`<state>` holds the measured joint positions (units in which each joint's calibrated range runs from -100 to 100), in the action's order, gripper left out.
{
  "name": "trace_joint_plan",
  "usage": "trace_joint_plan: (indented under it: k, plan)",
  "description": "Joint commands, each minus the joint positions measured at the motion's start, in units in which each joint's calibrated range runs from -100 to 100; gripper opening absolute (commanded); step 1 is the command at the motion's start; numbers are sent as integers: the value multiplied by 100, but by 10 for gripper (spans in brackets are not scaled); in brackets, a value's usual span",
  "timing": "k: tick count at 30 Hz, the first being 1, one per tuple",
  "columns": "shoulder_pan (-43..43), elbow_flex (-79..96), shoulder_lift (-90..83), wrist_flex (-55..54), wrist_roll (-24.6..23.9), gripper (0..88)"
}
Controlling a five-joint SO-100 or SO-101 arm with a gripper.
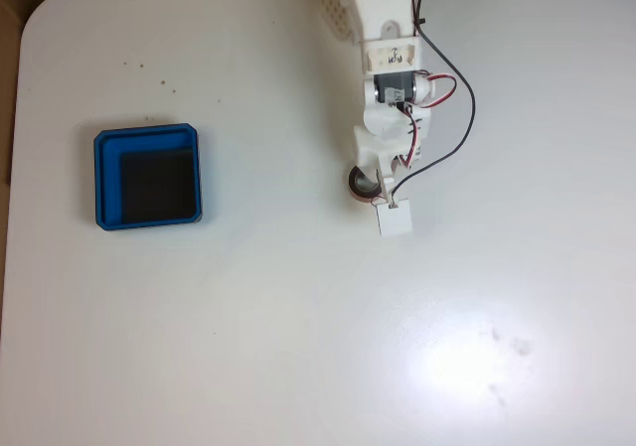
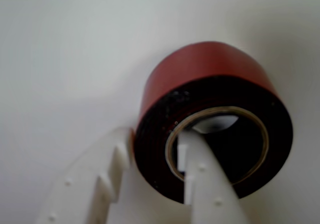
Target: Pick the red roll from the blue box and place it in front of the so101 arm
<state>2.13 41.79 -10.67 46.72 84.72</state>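
End effector [image 2: 157, 156] pinches the red ring-shaped tape roll's [image 2: 200, 69] wall, one finger inside its core; lower gently onto the white tabletop [image 1: 248, 317] before releasing.

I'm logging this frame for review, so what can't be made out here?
- Fixed view: the red roll is partly covered by the gripper.
- Wrist view: whether the roll touches the table is unclear.
- Fixed view: the so101 arm base is cut off at the top edge.

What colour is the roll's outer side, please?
Red, clearest in the wrist view on the roll.
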Motion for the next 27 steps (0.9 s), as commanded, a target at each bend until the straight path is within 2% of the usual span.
trace_joint_plan:
  k: [1, 11, 20, 27]
  plan:
    - [-91, 25, -647, -51, -14, 74]
    - [-130, 205, -2303, -35, -14, 74]
    - [-198, 1562, -4602, -84, 38, 74]
    - [-218, 1939, -5572, -92, 38, 74]
